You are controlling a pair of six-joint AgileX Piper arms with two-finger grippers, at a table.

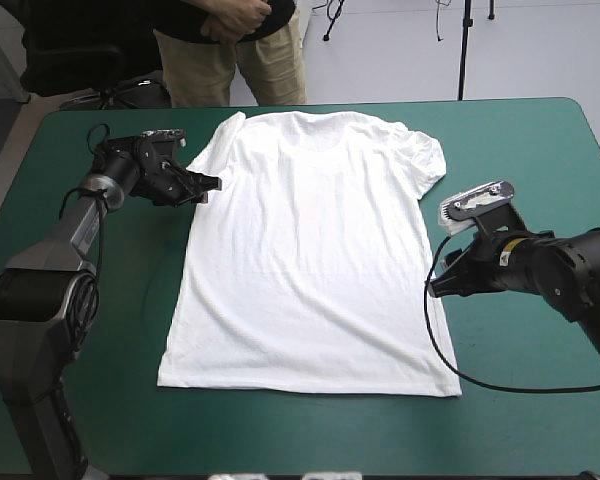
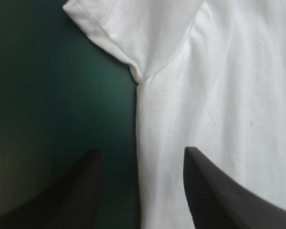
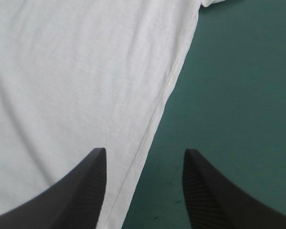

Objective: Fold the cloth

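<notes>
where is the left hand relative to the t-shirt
In the high view the left hand sits at the T-shirt's left side edge, just below the sleeve; the left wrist view shows its open fingers straddling that edge.

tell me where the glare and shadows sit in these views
high view: the T-shirt glares white, its neckline nearly washed out; left wrist view: the teal-green cover sinks into deep shade away from the T-shirt; right wrist view: even light, faint creases in the T-shirt readable
</notes>
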